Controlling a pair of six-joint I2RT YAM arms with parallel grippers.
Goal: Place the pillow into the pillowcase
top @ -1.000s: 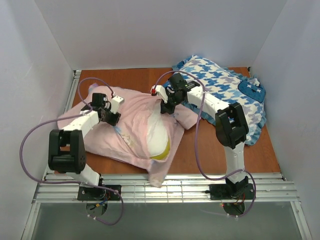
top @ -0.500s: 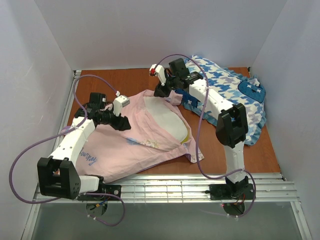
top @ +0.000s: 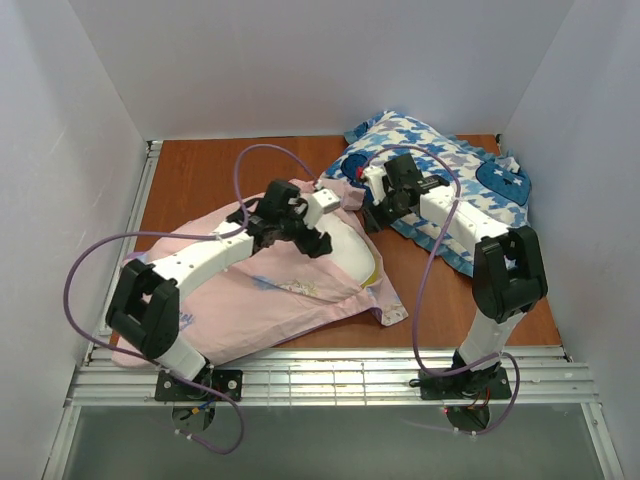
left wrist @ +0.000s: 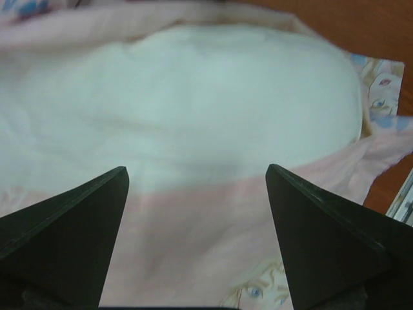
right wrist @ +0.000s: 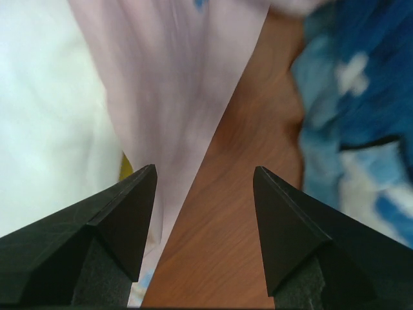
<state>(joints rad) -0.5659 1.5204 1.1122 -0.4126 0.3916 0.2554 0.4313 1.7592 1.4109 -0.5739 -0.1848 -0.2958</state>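
Observation:
The pink pillowcase [top: 230, 300] lies flat across the table's left and middle. The white pillow [top: 347, 252] shows through its open mouth, yellow edge [top: 373, 275] toward the right. My left gripper [top: 318, 243] hovers open over the case's mouth. In the left wrist view the gripper [left wrist: 196, 169] has the pillow [left wrist: 193, 97] ahead and pink pillowcase [left wrist: 193, 239] below, nothing between the fingers. My right gripper [top: 372, 218] is open just right of the case. In its wrist view the gripper [right wrist: 205, 168] spans bare wood, with the pillowcase [right wrist: 174, 84] edge and pillow [right wrist: 45, 129] to its left.
A blue-and-white houndstooth cushion [top: 450, 170] lies at the back right, under the right arm, and appears in the right wrist view as a blue cushion [right wrist: 361, 97]. Brown table [top: 200, 175] shows at the back left. White walls close three sides.
Both grippers have opened and let go of the pillowcase, which now lies flat. The left arm swung right over the pillow. The right gripper pulled back toward the cushion.

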